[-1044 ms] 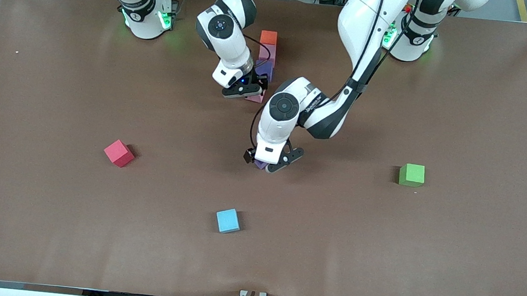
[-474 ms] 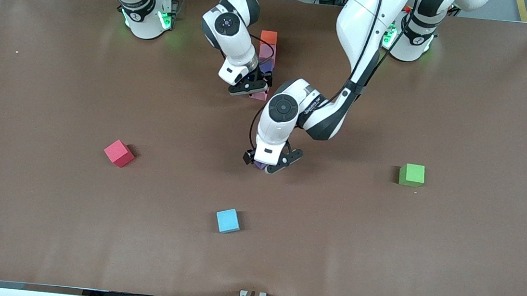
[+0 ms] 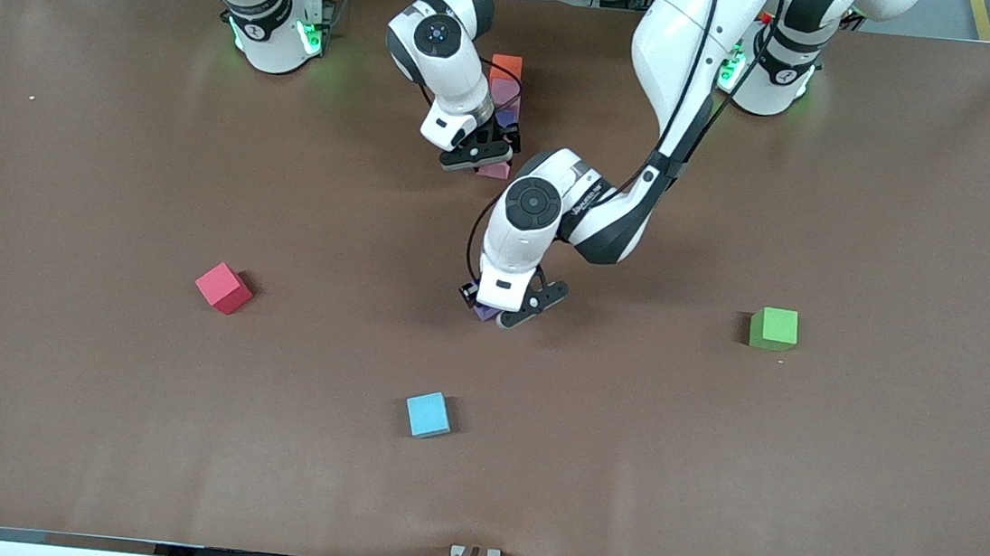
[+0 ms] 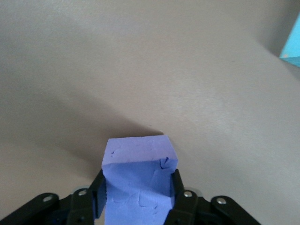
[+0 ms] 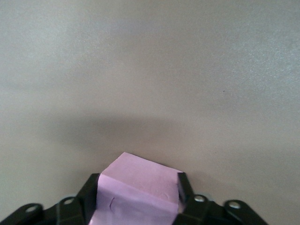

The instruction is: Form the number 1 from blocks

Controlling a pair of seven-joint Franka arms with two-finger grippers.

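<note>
Near the counter (image 3: pixel 82 420) centre, left claw (image 3: pixel 496 312) sits low, fingers (image 4: pixel 177 190) pinching a purple block (image 4: pixel 138 180). Front view shows only a sliver of that block (image 3: pixel 483 313) under the claw. Left wrist view: block clamped on both side faces, one face toward the camera, shadow on the counter right by it; can't tell if it's touching the surface or just off it.

Right claw (image 3: pixel 481 157) is at the robot-base end of the counter, at the nearer end of a line of blocks. It's clamped on a light pink block (image 5: pixel 138 192), fingers (image 5: pixel 183 185) pressed on both sides per the right wrist view. In the front view the pink block (image 3: pixel 495 170) peeks out under the claw.

Line of blocks running away from the front camera: orange block (image 3: pixel 505 67) farthest, then another pink block (image 3: pixel 505 95), then a second purple block (image 3: pixel 504 122) mostly hidden by the right claw, then the gripped pink one. Orange and pink are touching; the rest are too occluded to tell.

Off-task cubes, all well apart: red cube (image 3: pixel 223 287) toward the right arm's end, green cube (image 3: pixel 773 328) toward the left arm's end, light blue cube (image 3: pixel 428 414) nearer the front camera than the left claw.
</note>
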